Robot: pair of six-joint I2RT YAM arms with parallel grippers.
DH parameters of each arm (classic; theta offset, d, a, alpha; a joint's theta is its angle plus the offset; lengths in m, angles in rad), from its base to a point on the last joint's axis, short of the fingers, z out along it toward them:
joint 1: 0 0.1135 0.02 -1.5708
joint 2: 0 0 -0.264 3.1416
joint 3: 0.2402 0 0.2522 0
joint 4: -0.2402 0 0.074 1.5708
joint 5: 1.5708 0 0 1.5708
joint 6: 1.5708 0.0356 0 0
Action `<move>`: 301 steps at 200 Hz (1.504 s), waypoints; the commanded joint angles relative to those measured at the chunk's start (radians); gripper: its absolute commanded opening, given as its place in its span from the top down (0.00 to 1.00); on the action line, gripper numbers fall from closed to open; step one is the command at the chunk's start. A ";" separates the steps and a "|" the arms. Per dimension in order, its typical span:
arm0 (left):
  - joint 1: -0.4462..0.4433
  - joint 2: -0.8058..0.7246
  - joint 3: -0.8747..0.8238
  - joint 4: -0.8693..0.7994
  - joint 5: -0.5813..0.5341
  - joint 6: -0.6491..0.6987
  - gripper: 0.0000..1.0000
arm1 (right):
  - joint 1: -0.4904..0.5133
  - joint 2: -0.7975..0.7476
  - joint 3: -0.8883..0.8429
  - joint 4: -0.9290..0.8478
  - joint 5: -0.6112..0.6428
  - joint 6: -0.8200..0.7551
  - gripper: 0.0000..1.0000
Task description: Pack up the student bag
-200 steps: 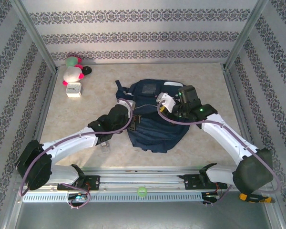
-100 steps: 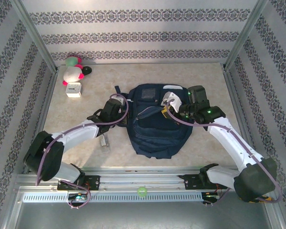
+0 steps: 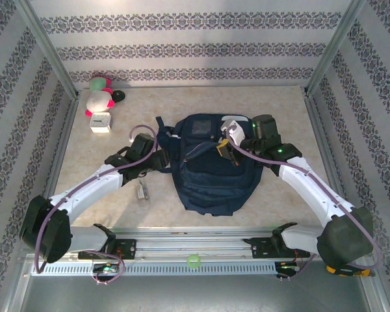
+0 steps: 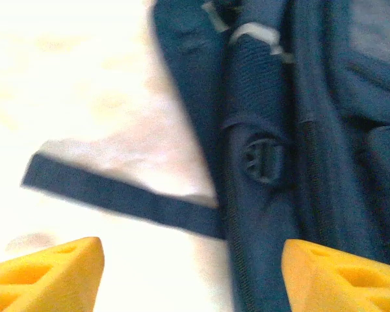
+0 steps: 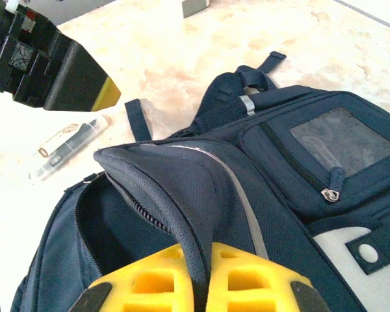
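The right gripper (image 5: pixel 205 263) is clamped on the student bag (image 5: pixel 299 195): its yellow fingers (image 5: pixel 149 286) pinch the raised lip of the main zip opening and hold that fabric up in a peak, so the dark interior gapes just beside it. The left gripper (image 4: pixel 195 279) stands with its jaws wide apart and nothing between them. One yellow finger (image 4: pixel 45 270) is over the pale tabletop and the other is over the bag's left flank, where a round plastic fastener (image 4: pixel 263 159) sits on a ribbed side panel. A loose navy strap (image 4: pixel 117 201) runs from that flank out across the table (image 3: pixel 104 169). From above, the left gripper (image 3: pixel 162 159) is at the bag's left edge and the right gripper (image 3: pixel 224 148) is on its upper right part. The navy student bag (image 3: pixel 211 175) lies flat near the middle of the table between the two arms, its clear-windowed front pocket (image 5: pixel 341 140) toward the far side. A small clear tube (image 3: pixel 142 192) lies on the table just left of the bag, near the left arm. In the far left corner, well apart from the bag, are a pink, white and green plush toy (image 3: pixel 101 94) and a small white clock (image 3: pixel 101 121). A green ball (image 3: pixel 194 261) rests on the rail between the arm bases.
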 commanded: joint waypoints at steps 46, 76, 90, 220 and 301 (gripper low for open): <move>0.065 0.061 -0.037 -0.308 -0.018 -0.135 0.19 | 0.045 -0.004 0.017 0.141 -0.022 0.016 1.00; 0.065 0.125 -0.045 -0.310 0.011 -0.108 0.18 | 0.046 -0.006 0.013 0.139 -0.019 0.011 1.00; 0.065 0.143 -0.053 -0.309 0.012 -0.107 0.20 | 0.046 -0.007 0.012 0.137 -0.017 0.011 1.00; 0.095 0.269 -0.071 -0.258 0.015 -0.103 0.56 | 0.051 -0.008 0.016 0.139 -0.019 0.015 1.00; -0.004 0.024 0.011 -0.285 -0.013 -0.026 0.66 | 0.016 -0.017 0.020 0.182 0.027 0.089 1.00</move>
